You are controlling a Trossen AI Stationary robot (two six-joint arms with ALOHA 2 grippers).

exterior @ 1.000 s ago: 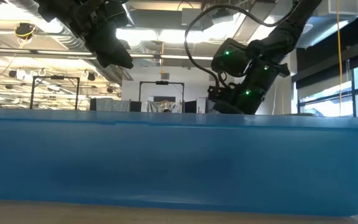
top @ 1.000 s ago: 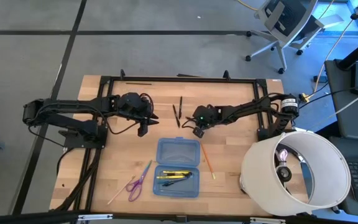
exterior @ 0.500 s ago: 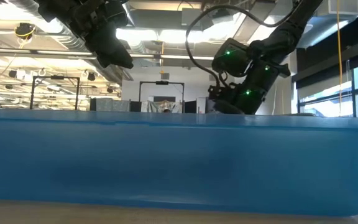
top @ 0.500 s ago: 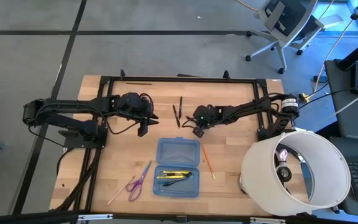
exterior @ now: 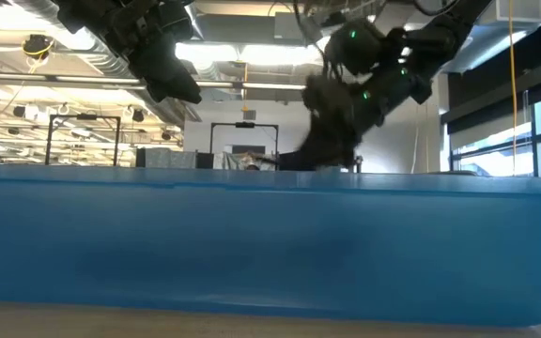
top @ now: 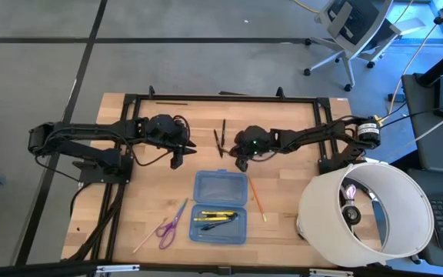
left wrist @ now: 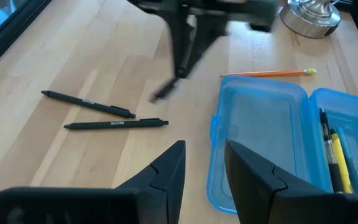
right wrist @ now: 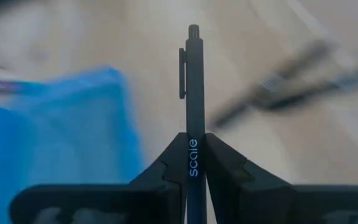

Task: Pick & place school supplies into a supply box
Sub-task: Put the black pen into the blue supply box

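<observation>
**Supply box open on the table, one black pen held in the right claw**

The supply box (top: 220,207) lies open near the front middle of the table (top: 283,231), its two blue halves flat. You can see in the front half some yellow pencils (top: 210,217) and a dark pen. The other half, nearer to the arms, looks empty in the left wrist view.

Your right claw (top: 241,160) is just beyond the far edge of the box, above the table. Its fingers (right wrist: 225,165) are pressed on a black pen (right wrist: 194,93), which points forward out of the claw in the right wrist view. The pen carries pale lettering on its body.

Your left claw (top: 181,150) waits to the left of the box, at the same depth as the right one. Its fingers (left wrist: 166,174) stand apart with a gap between them and they hold nothing.

Two more black pens (top: 220,139) lie on the table between the two claws, close together. An orange pencil (top: 257,200) lies just beside the right side of the box. The purple scissors (top: 171,223) and a pale stick (top: 148,238) lie to the left of the box, near the front edge. A big white drum (top: 364,215) stands at the right front corner of the table.
</observation>
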